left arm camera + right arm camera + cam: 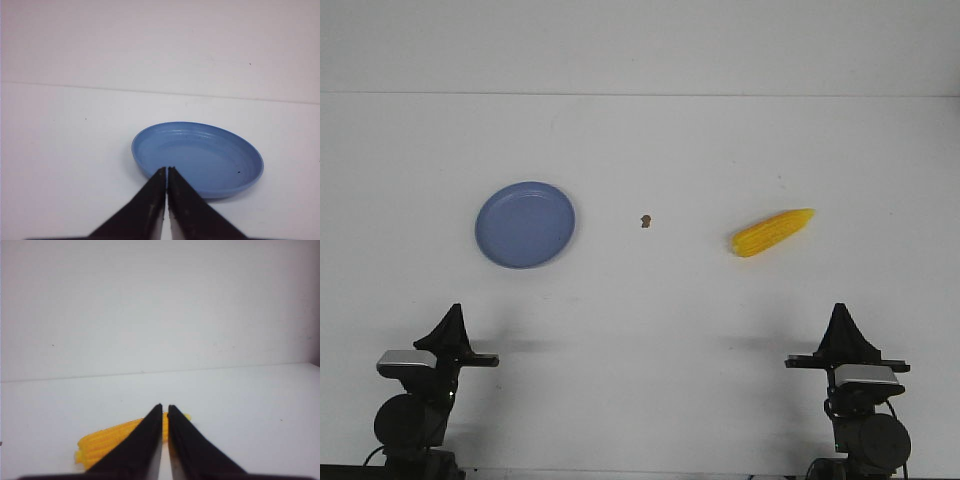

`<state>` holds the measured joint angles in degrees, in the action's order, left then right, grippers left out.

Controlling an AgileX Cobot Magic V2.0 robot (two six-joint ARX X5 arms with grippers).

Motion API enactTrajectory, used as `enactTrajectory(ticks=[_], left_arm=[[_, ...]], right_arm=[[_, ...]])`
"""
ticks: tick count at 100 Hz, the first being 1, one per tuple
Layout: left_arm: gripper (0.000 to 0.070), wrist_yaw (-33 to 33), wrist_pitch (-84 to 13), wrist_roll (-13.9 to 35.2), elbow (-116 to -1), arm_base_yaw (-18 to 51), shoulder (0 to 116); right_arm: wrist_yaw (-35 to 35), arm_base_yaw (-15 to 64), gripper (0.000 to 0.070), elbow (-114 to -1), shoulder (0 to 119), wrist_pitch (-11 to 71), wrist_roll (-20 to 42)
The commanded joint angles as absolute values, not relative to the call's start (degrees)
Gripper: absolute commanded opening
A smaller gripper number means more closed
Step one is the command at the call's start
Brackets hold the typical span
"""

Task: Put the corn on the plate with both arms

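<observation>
The yellow corn lies on the white table at the right, its thin end pointing right and away. The light-blue plate sits empty at the left. My left gripper is shut and empty near the table's front edge, well short of the plate. In the left wrist view its tips line up with the plate's near rim. My right gripper is shut and empty near the front edge, well short of the corn. In the right wrist view its tips partly hide the corn.
A small brown speck lies on the table between the plate and the corn. The table's far edge meets a white wall behind them.
</observation>
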<state>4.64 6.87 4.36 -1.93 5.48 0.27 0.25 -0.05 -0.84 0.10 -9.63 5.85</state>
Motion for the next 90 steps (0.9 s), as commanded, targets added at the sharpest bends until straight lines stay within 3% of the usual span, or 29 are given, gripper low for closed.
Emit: enactTrajectory(ticks=[1,90], left_arm=[[0.0016,4.9,7.6,4.1,-0.8,5.5,0.2],[0.0016,4.9,5.4,4.1,-5.4,5.5,0.4]], right_arm=[[0.5,0.0,0.0029,-0.7,0.1,-10.3,6.3],[0.0,0.0,0.0029,-1.2,0.1,-11.7,6.1]])
